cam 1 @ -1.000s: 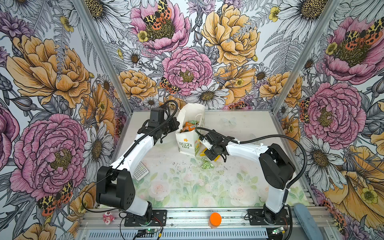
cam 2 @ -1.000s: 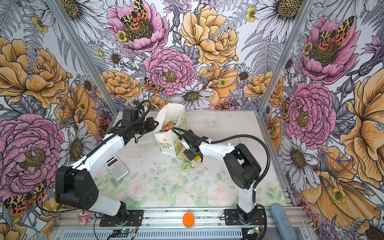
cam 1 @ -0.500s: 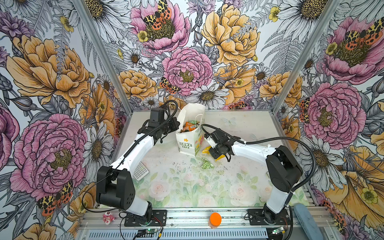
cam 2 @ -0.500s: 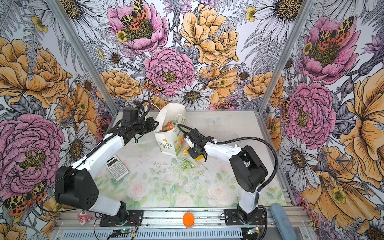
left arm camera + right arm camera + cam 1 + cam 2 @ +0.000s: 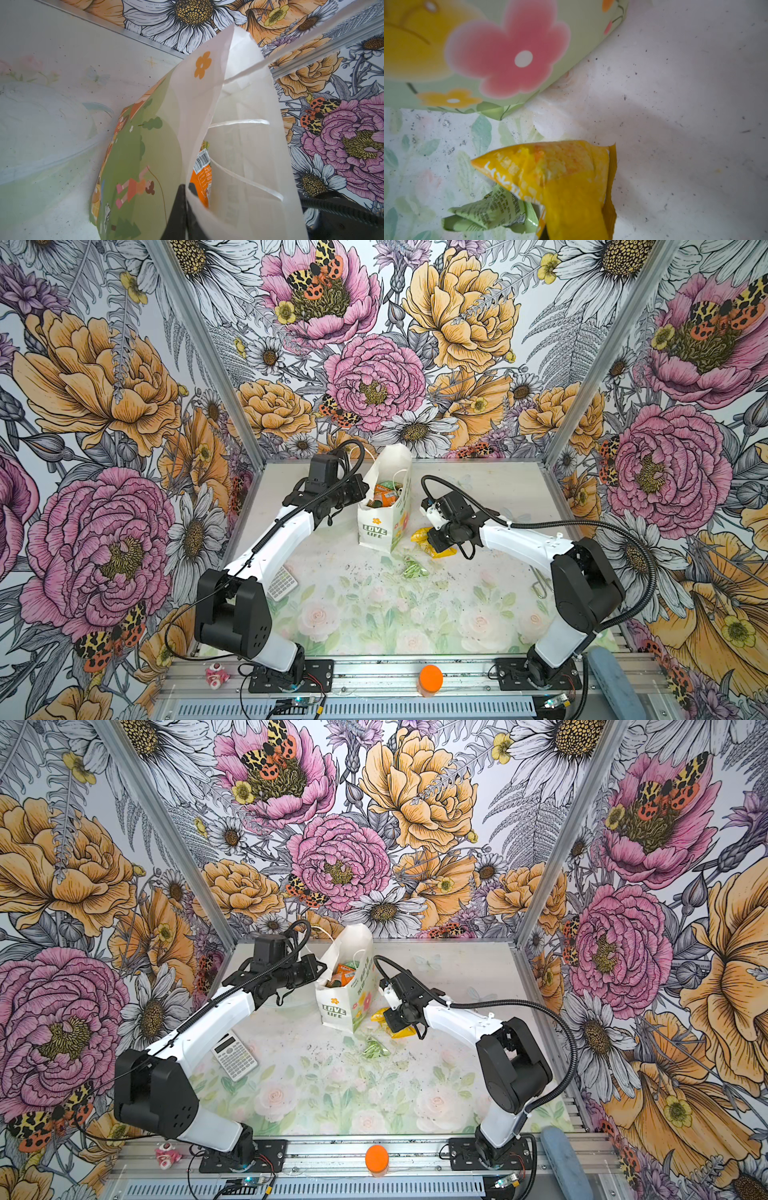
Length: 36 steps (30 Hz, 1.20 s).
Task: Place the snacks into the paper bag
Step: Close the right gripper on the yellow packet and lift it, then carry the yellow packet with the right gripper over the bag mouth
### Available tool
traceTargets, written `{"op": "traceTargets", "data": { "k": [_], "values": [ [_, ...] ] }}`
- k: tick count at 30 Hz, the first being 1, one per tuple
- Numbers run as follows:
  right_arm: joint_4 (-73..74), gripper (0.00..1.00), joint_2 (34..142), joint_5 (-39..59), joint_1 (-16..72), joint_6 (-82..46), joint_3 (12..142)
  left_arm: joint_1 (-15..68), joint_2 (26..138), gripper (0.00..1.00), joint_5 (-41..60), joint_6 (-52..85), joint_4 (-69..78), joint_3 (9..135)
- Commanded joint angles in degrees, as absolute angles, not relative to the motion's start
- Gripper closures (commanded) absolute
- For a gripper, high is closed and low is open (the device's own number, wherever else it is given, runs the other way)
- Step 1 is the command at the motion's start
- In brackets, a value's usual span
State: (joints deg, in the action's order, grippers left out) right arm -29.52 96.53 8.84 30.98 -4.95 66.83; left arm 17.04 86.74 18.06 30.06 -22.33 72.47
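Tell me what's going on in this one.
The left gripper pinches the rim of the paper bag, whose mouth is open, with orange packets already inside. The right gripper grips the yellow packet low over the table, right beside the bag. A pale green packet lies on the table close by, not yet bagged.

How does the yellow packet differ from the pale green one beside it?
The yellow packet is larger and smoother; the pale green packet is smaller and crumpled. The yellow packet is in the jaws of the right gripper; the pale green packet lies free. Both are outside the paper bag.
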Motion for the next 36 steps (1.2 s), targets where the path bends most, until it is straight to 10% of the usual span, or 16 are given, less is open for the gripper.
{"op": "traceTargets", "data": {
  "k": [1,18,36],
  "values": [
    [-29.13,1.0,91.75,12.26,29.86,-6.75,67.13,18.46,87.0,1.0,18.83,30.97,-25.91,73.38],
    [-30.68,1.0,79.34,21.39,24.17,-16.19,82.59,21.46,83.7,1.0,19.33,45.08,-15.76,68.61],
    [-13.12,1.0,94.1,21.53,25.13,-37.19,96.0,24.41,83.41,1.0,20.35,45.45,-14.24,69.64]
  ]
}}
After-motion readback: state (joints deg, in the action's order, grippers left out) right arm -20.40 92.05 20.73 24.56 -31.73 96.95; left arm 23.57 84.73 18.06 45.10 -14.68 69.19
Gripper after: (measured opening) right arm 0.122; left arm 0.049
